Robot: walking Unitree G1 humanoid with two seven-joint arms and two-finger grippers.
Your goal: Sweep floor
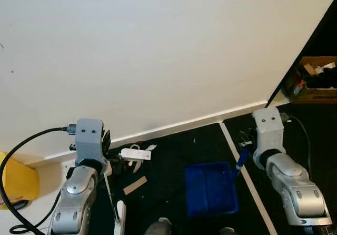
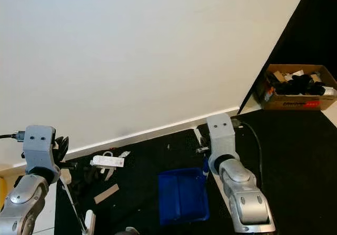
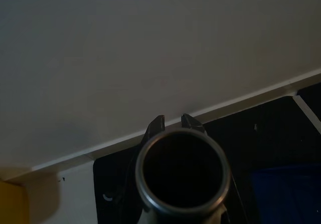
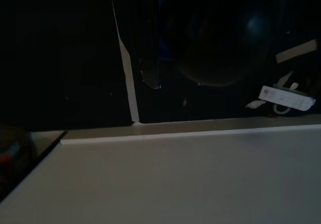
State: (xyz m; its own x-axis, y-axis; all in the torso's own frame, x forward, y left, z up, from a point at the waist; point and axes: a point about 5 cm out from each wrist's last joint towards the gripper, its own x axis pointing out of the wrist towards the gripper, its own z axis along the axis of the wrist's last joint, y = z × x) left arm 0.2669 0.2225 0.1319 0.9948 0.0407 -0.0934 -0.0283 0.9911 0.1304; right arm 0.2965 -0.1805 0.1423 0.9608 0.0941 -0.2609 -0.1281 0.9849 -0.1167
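The robot stands at a white wall [image 1: 158, 45] with a dark floor [image 1: 174, 156] in front of it, and both arms are raised with a tool in each. The left gripper [image 1: 107, 149] is pinched around a thin broom handle [image 1: 109, 193] that slants down to the floor; in the left wrist view a round tube end sits between the two black fingers [image 3: 155, 126]. The right gripper [image 1: 247, 145] is at the blue handle [image 1: 241, 161] of a blue dustpan [image 1: 210, 188] lying on the floor — it appears to hold it, but I cannot tell how its fingers stand. The litter lies along the skirting board, left of the dustpan: a white packet [image 1: 136, 154], a white scrap [image 1: 151, 147] and a strip of cardboard [image 1: 135, 185]. To do this well, the broom head should go down behind the litter, close to the skirting board, and pull in short low strokes toward the pan's open edge — with the pan pressed flat so nothing slips under it
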